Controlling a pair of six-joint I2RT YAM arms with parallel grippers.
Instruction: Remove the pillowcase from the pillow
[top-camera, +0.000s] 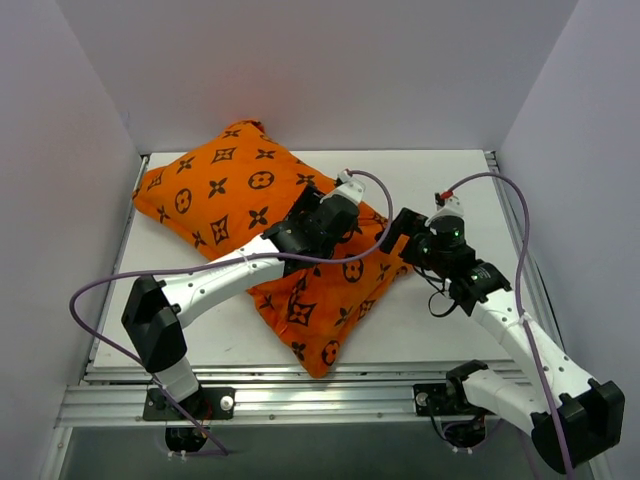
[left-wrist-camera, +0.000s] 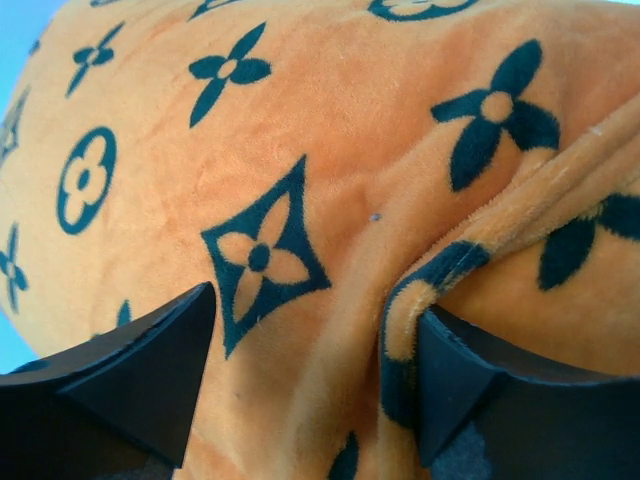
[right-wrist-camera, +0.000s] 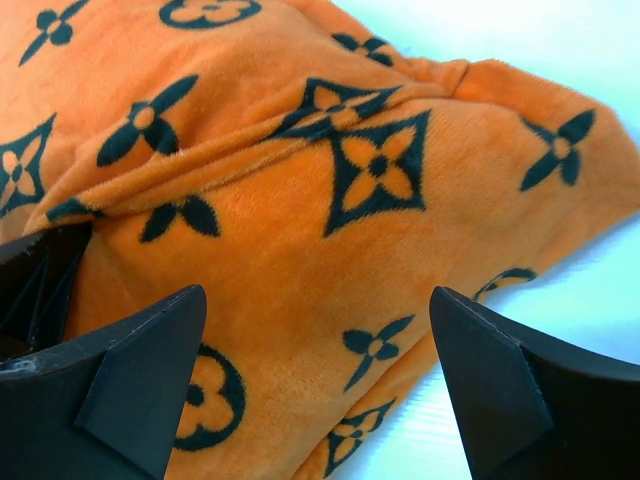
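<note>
**Both grippers open over the orange pillowcase, a plush fold between the left jaws**

Spread wide at the left gripper (left-wrist-camera: 315, 320), pinching nothing, astride soft orange plush. Between the jaws, a raised rolled fold of the pillowcase (left-wrist-camera: 300, 150), touching the inner face of the finger at 3 o'clock and running off toward 2 o'clock. Possibly the hem of the opening, though not certain from this close.

Spread wide as well at the right gripper (right-wrist-camera: 318, 300), likewise empty, poised over one end of the same cover. Beyond the tips, a seam ridge crossing from 9 o'clock toward 1 o'clock, then bare white table (right-wrist-camera: 520, 50).

From overhead: cover lying diagonally on the table, long axis from 10 o'clock down to 5 o'clock. Left gripper resting on top, near the middle of the 3 o'clock long side. Right gripper just beside that same side, off the cushion's crown. No pillow in sight anywhere, presumably wholly inside the cover.

Judged key relation: fold already inside the left jaws, hard against one finger, so left arm nearer for a pinch. Right arm better placed for the 3 o'clock edge.
</note>
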